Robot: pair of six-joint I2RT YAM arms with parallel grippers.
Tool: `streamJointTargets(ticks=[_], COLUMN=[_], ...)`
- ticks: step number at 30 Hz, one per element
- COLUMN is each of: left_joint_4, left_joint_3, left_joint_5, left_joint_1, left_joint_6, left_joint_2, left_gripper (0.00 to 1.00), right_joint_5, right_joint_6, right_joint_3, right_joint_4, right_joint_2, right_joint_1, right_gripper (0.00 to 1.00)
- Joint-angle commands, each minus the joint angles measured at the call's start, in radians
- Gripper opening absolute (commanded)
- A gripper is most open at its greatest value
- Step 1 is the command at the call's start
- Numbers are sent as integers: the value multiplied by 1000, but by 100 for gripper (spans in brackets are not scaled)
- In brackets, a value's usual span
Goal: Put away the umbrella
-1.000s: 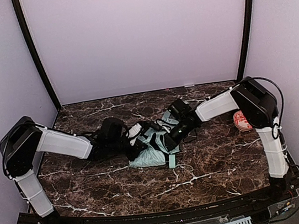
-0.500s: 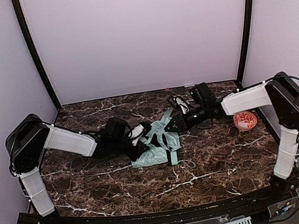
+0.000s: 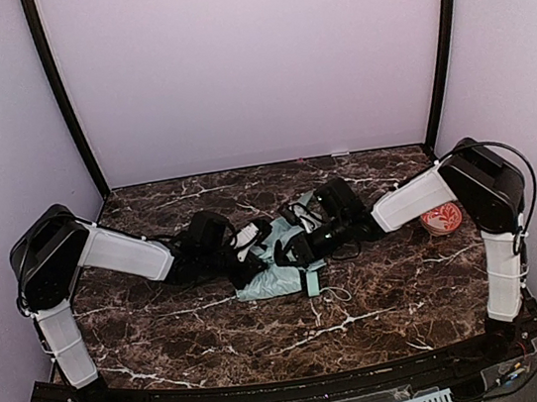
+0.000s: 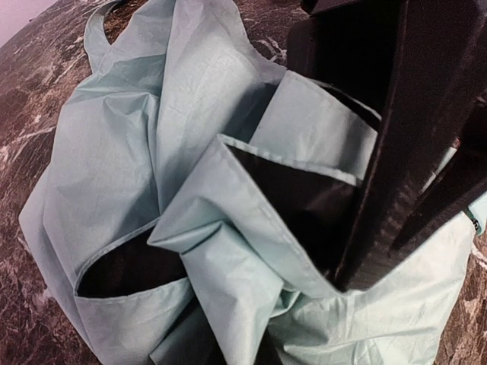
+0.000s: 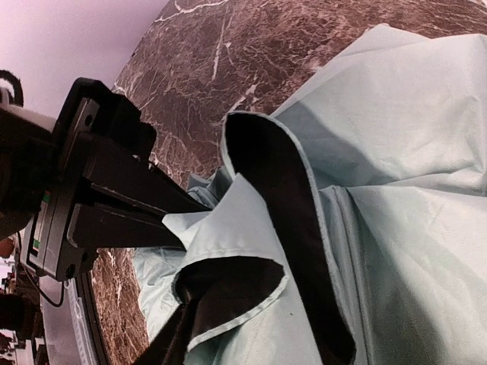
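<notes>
— Pinning the umbrella (image 3: pixel 280 267) at the table (image 3: pixel 394 308) centre, my left gripper (image 5: pixel 190 219) is clamped on a canopy fold.
— And the right gripper (image 3: pixel 297 249)?
— Can't tell its opening. I'd gather loose fabric inward slowly before strapping.

High rear overview; wrist views close on shared umbrella (image 3: pixel 271 279)

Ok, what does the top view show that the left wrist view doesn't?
Top only: both arms meeting over the umbrella, its handle pointing toward the near edge, and a bowl beside the right arm. Left wrist only: close up, the canopy's black underside inside the folds, with the left fingers pinched on one fold. Both: crumpled mint fabric lying on the marble table.
</notes>
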Motion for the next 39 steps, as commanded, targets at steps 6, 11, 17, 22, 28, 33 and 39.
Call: streamJointTargets(ticks=[6, 11, 17, 22, 28, 33, 39], left_joint_4=[-138, -95, -140, -190, -246, -238, -250], left_joint_3=[-58, -73, -75, -82, -24, 26, 27], left_joint_5=[-11, -54, -151, -63, -165, -214, -137], left_joint_1=[-9, -12, -123, -189, -187, -184, -184], left_joint_6=[-26, -29, 170, 348, 520, 560, 555], left_joint_2=[-73, -234, -353, -291, -152, -76, -126], left_gripper=[38, 53, 54, 62, 70, 70, 70], right_joint_5=[49, 13, 71, 87, 77, 57, 54], right_joint_6=[123, 80, 44, 42, 29, 0, -22], right_joint_3=[-98, -94, -80, -86, -61, -36, -31], right_joint_4=[119, 130, 76, 36, 6, -18, -32], right_joint_2=[-9, 55, 76, 80, 85, 93, 87], right_joint_1=[-41, -46, -48, -48, -48, -48, -48], right_gripper=[1, 1, 1, 3, 4, 5, 5])
